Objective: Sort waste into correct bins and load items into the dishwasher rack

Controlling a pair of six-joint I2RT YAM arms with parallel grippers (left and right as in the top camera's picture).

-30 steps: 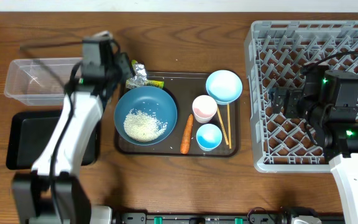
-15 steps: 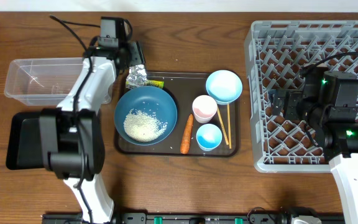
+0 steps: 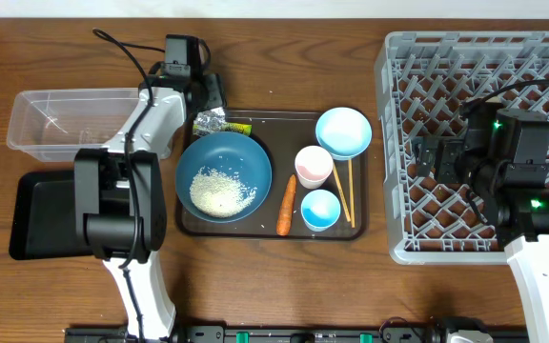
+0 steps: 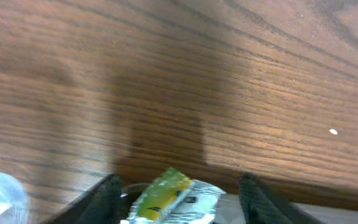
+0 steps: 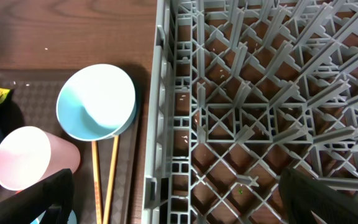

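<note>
The yellow-green wrapper (image 3: 232,125) lies with a silver foil piece (image 3: 208,119) at the brown serving tray's back left corner. My left gripper (image 3: 208,101) is open just behind them. In the left wrist view the wrapper (image 4: 169,194) sits between the spread fingers (image 4: 182,205), ungripped. The dark-blue bowl (image 3: 236,157) holds rice (image 3: 221,191). The carrot (image 3: 286,205), pink cup (image 3: 314,165), two light-blue bowls (image 3: 343,131) (image 3: 320,210) and chopsticks (image 3: 345,191) are on the tray. My right gripper (image 3: 427,152) is open and empty over the grey rack (image 3: 484,57). White paper is out of view.
The clear tub (image 3: 65,122) and the black tray (image 3: 36,214) are at the left. The brown serving tray (image 3: 265,232) is in the middle. The right wrist view shows the rack wall (image 5: 160,124), large light-blue bowl (image 5: 98,102), pink cup (image 5: 27,158) and chopsticks (image 5: 104,177).
My left arm came down, and its gripper now sits behind the tray's back left corner. The foil and wrapper have not moved. The right arm has not moved.
</note>
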